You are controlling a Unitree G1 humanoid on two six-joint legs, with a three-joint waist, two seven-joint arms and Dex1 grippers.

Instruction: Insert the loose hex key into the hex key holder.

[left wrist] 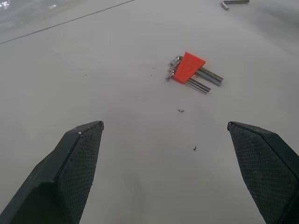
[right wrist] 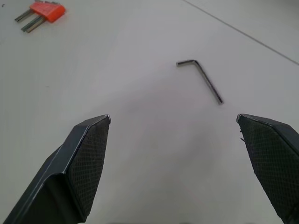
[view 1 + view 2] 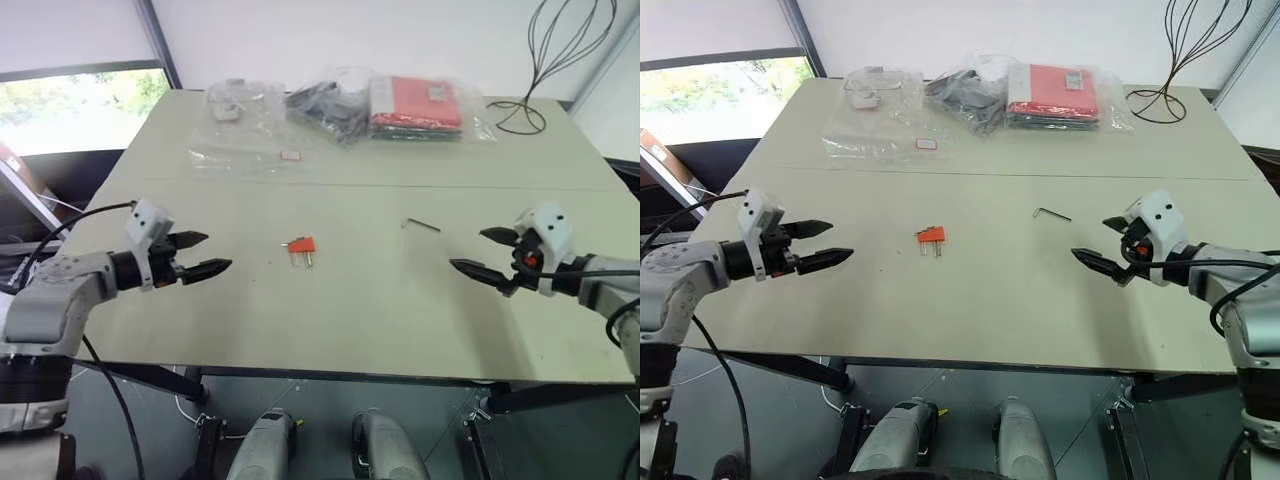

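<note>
The hex key holder (image 3: 300, 245), a small orange-red block with short metal keys sticking out, lies flat near the middle of the pale table (image 3: 340, 320). The loose hex key (image 3: 421, 224), a thin dark L-shaped rod, lies on the table to the holder's right. My left gripper (image 3: 205, 253) hovers open over the table's left part, well left of the holder, with nothing between its fingers. Over the right part my right gripper (image 3: 483, 252) is open and empty, a short way right of and nearer than the loose key. Both wrist views show the holder (image 1: 189, 68) (image 2: 46, 10) and the key (image 1: 233, 3) (image 2: 203, 77).
Along the table's far edge lie clear plastic bags (image 3: 240, 125), a bundle of dark items (image 3: 325, 108) and a red packet in clear plastic (image 3: 415, 105). A black wire stand (image 3: 545, 60) rises at the far right corner. A seam (image 3: 400, 186) crosses the table.
</note>
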